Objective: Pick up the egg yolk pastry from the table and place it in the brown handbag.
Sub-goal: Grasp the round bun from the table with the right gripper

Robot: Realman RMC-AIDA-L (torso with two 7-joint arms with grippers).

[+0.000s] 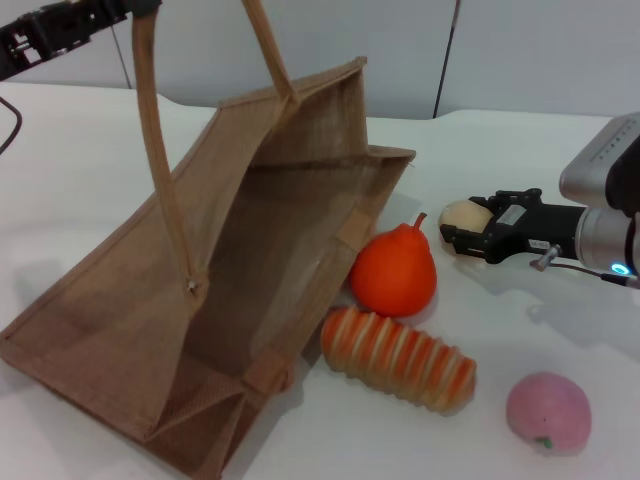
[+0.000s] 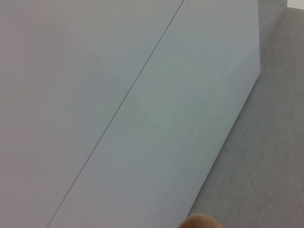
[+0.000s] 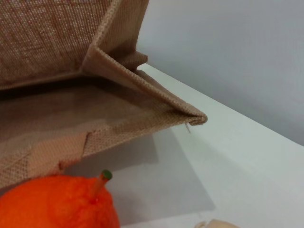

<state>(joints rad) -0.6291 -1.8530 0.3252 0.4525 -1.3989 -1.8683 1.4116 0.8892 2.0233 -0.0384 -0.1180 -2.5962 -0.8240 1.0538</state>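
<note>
- Left gripper (image 1: 50,35): raised at far left above the table (image 1: 80,180); appears to hold up a handle of the brown handbag (image 1: 220,290); its fingers are nearly closed
- Brown handbag: tilted, mouth gaping toward the right side, lower edge resting on the table
- Orange fruit (image 1: 395,272) just beside the bag mouth; striped bread roll (image 1: 398,360) in front of it; pink ball (image 1: 548,412) near the right front
- Egg yolk pastry (image 1: 466,216): on the table, right of the orange fruit, at the tips of the right gripper (image 1: 462,240)
- Right gripper: low over the table, jaws closed on the pastry, holding it
- Step in hand, judged: grasp phase, pick not completed
- Next move calls for: lifting clear of the orange fruit, carrying leftward into the bag mouth
</note>
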